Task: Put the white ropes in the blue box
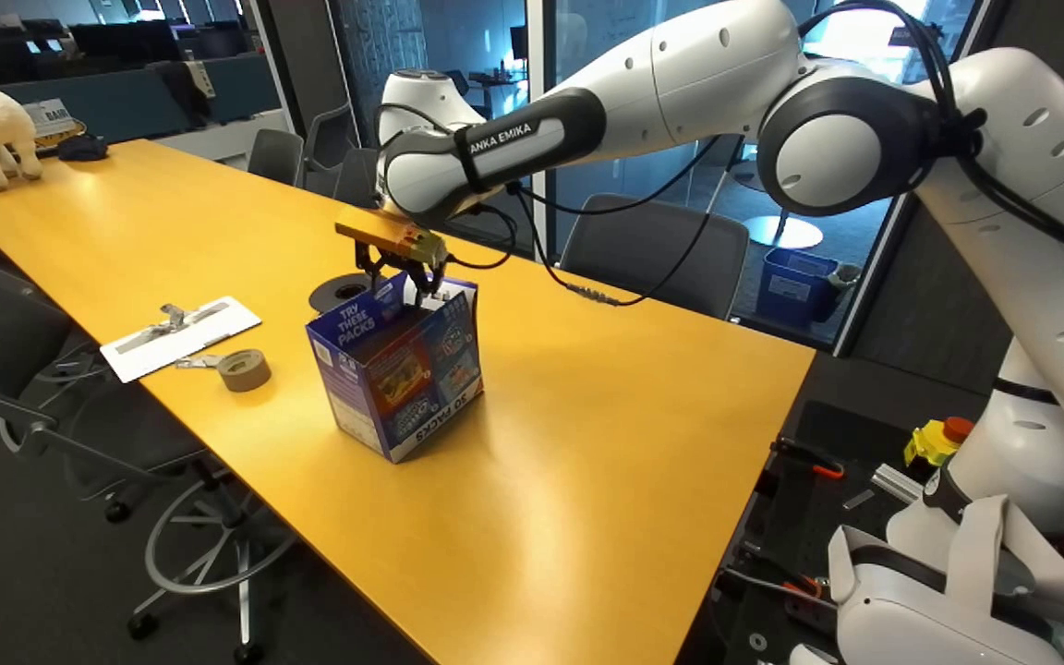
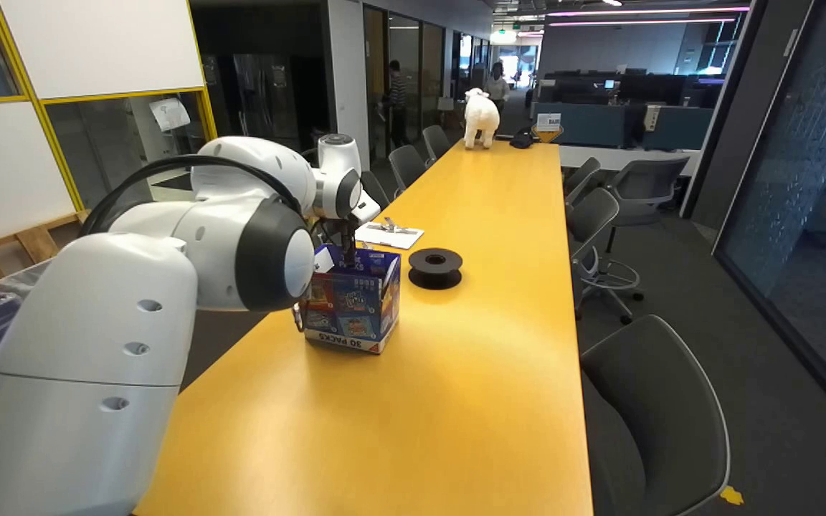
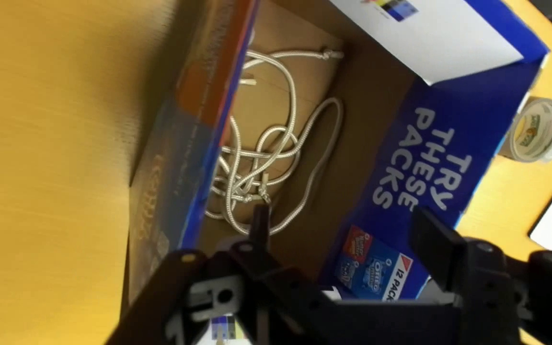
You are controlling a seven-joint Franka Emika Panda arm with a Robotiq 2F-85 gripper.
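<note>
Clean Lift Called For

The white ropes (image 3: 293, 103) are seen lying inside the blue snack box (image 1: 430, 379); nothing is held by the gripper (image 3: 342, 224), its jaws parted wide. Placement is judged complete, so the gripper should be raised straight up, with no loop hooked and the box undragged. The ropes are revealed only in the wrist view; a black spool (image 2: 435, 270) beside the box, only in both exterior views.

An office I am looking into remotely, long yellow table (image 2: 485, 401), gray chairs (image 2: 660, 408) along both sides, glass wall (image 2: 807, 186), dark monitors (image 2: 649, 89) above blue-gray partitions (image 2: 589, 125), ceiling strip lights (image 2: 648, 11) farther back
</note>
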